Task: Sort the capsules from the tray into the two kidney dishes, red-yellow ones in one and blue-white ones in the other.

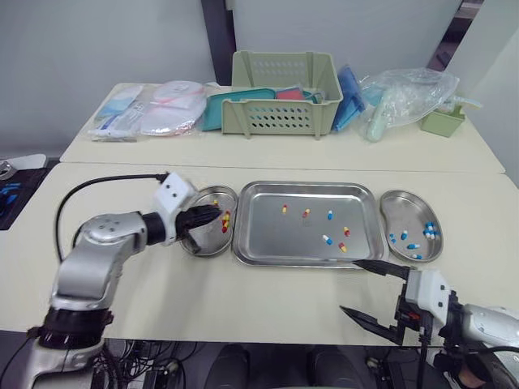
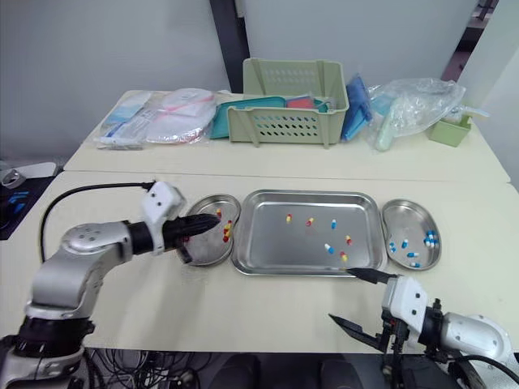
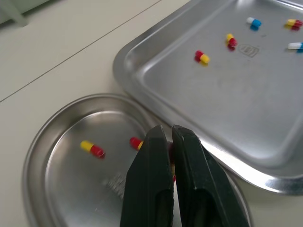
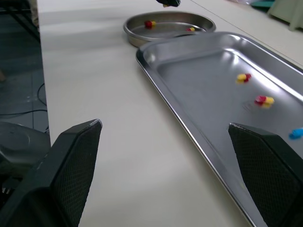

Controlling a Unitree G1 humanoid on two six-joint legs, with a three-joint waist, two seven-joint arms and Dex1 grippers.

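The right gripper (image 1: pixel 348 284) is moving near the front edge of the table, with its two fingers spread wide and nothing between them. The left gripper (image 1: pixel 216 215) is hanging over the left dish (image 1: pixel 215 244) with its fingers squeezed together (a bit of red is peeking out, maybe a capsule, I cannot tell). The tray (image 1: pixel 284 243) in the middle of the table is holding six capsules (image 1: pixel 306 213). If the left gripper is carrying one, it should be opening low over the dish, so nothing is bouncing out.
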